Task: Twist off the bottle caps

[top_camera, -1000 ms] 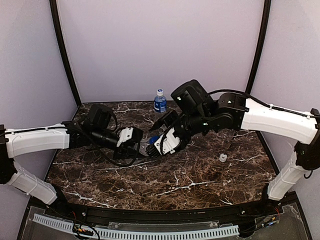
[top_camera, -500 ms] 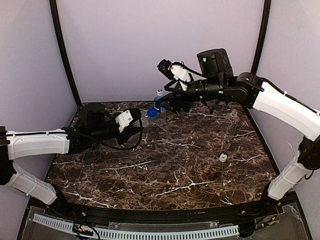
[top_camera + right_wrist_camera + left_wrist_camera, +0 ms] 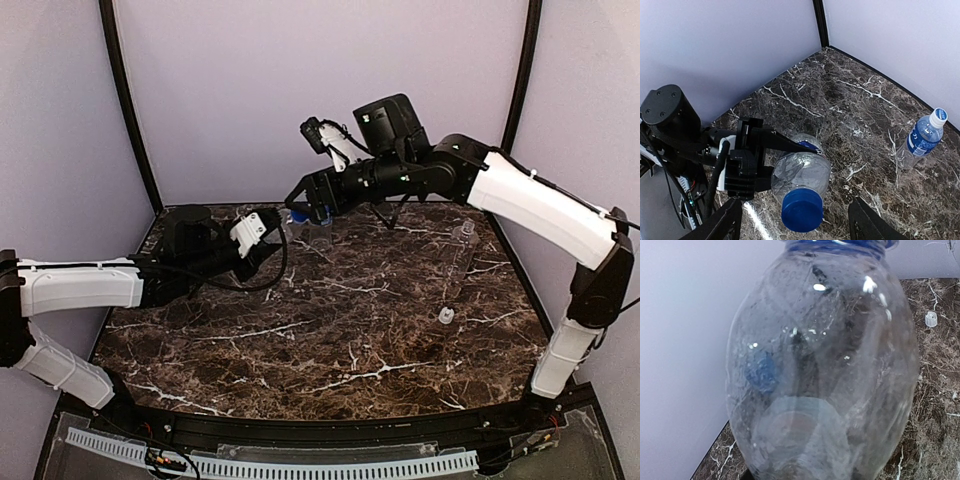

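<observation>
Top view: left tool (image 3: pixel 272 241) reaches in low from the left and holds a clear bottle (image 3: pixel 290 234) near the middle of the rear edge of the marble tabletop (image 3: pixel 350 340), close to the back wall (image 3: pixel 320 90). Right tool (image 3: pixel 302 203) hangs just above that bottle. Its arm spans in from the right, high over the rear edge. A white cap (image 3: pixel 446 316) lies right of centre, well apart from both tools and not far from the right edge. A faint unlabelled bottle (image 3: pixel 463 240) sits toward the right rear. Bare marble runs from the arms to the front edge.

Left wrist: the clear bottle fills the frame and the tool's fingers are not visible. The white cap shows at upper right, with the wall close on the left.

Right wrist: left tool's black jaws pinch the clear bottle around its body. Its blue cap (image 3: pixel 801 210) is on and points up at the camera. Right tool's fingers (image 3: pixel 725 222) are spread wide, with a gap on either side of the cap and no contact. A blue-labelled bottle (image 3: pixel 925 139) with a white cap on it (image 3: pixel 939 116) stands upright to the right, beside the wall edge, with open marble between it and the held bottle.
</observation>
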